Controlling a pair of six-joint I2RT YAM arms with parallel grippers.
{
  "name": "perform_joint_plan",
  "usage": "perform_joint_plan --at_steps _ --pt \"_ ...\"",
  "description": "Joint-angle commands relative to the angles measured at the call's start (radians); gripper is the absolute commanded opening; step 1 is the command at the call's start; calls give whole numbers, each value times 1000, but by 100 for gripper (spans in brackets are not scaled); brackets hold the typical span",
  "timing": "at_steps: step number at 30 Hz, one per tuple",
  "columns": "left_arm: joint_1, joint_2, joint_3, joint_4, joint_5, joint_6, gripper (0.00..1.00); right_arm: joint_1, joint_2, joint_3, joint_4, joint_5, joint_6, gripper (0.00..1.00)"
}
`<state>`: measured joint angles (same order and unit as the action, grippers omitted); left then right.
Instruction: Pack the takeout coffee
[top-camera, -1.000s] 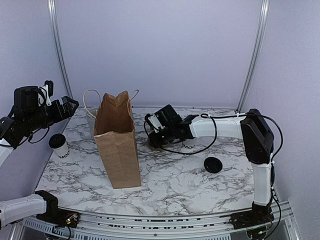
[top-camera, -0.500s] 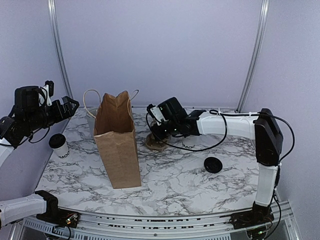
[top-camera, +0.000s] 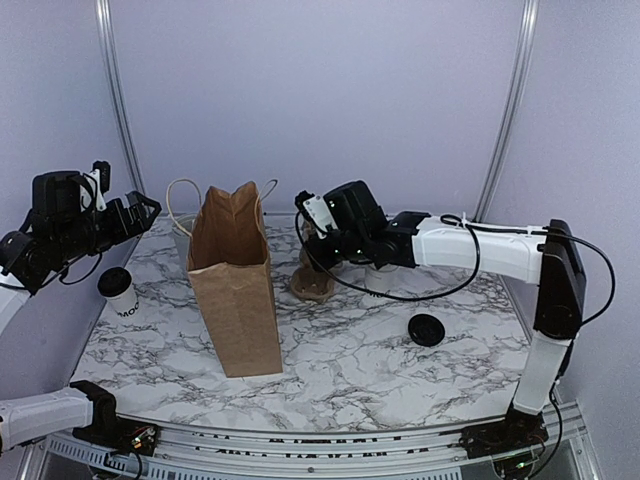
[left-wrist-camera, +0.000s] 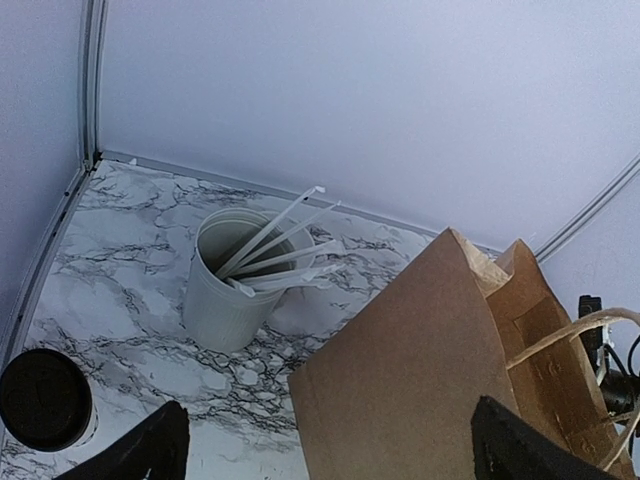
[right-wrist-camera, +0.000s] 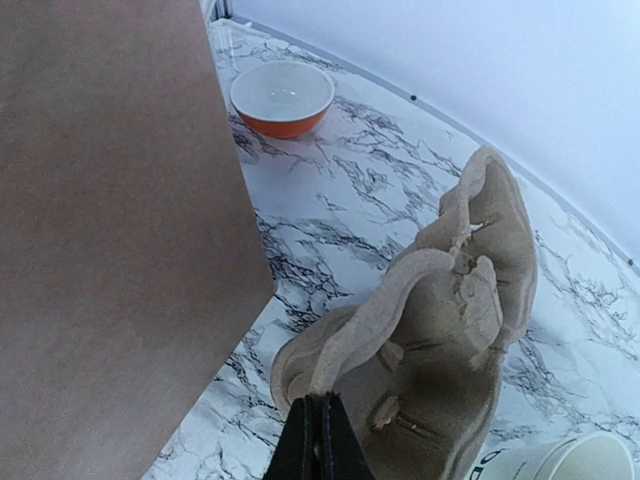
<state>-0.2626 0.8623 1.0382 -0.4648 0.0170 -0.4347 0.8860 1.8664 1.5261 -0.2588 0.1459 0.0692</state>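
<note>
The takeout coffee (top-camera: 118, 290), a white cup with a black lid, stands at the table's left edge; it also shows in the left wrist view (left-wrist-camera: 45, 400). My left gripper (top-camera: 140, 212) is open and empty, held high above the table to the right of the cup, facing the brown paper bag (top-camera: 237, 290). In the left wrist view the gripper (left-wrist-camera: 330, 440) has the bag (left-wrist-camera: 430, 380) ahead of it. My right gripper (right-wrist-camera: 320, 405) is shut on the rim of a brown pulp cup carrier (right-wrist-camera: 450, 340), tilted up on edge right of the bag (right-wrist-camera: 110, 230). The top view shows the carrier (top-camera: 312, 275) below the right gripper (top-camera: 316, 238).
A lidless white cup (top-camera: 378, 285) stands behind the right arm and shows in the right wrist view (right-wrist-camera: 590, 460). A loose black lid (top-camera: 427, 329) lies at the right. A grey-white utensil holder (left-wrist-camera: 235, 285) with sticks stands behind the bag. An orange bowl (right-wrist-camera: 282, 97) sits at the back.
My right arm has risen and stretched out, lifting one end of the cup carrier so it stands tilted. The left arm and the coffee have not moved.
</note>
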Motion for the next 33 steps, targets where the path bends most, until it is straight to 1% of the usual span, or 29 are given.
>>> perform_joint_plan --at_steps 1,6,10,15,21,26,29,33 --pt "2 17 -7 49 18 -11 99 34 -103 -20 -39 32 -15 0" --pt "3 30 -12 65 24 -16 99 58 -205 -85 -112 42 31 0" --pt "3 39 -20 84 28 -21 99 99 -288 -159 -171 79 81 0" --pt "2 56 -19 99 31 -21 99 169 -375 -235 -280 142 164 0" --pt "2 74 -16 111 31 -24 99 282 -452 -312 -375 152 261 0" --pt "2 80 -18 120 37 -28 99 324 -477 -363 -406 113 287 0" --pt "2 79 -20 120 36 -28 99 324 -464 -407 -378 72 279 0" --pt "4 77 -20 120 31 -26 99 325 -412 -423 -329 20 251 0"
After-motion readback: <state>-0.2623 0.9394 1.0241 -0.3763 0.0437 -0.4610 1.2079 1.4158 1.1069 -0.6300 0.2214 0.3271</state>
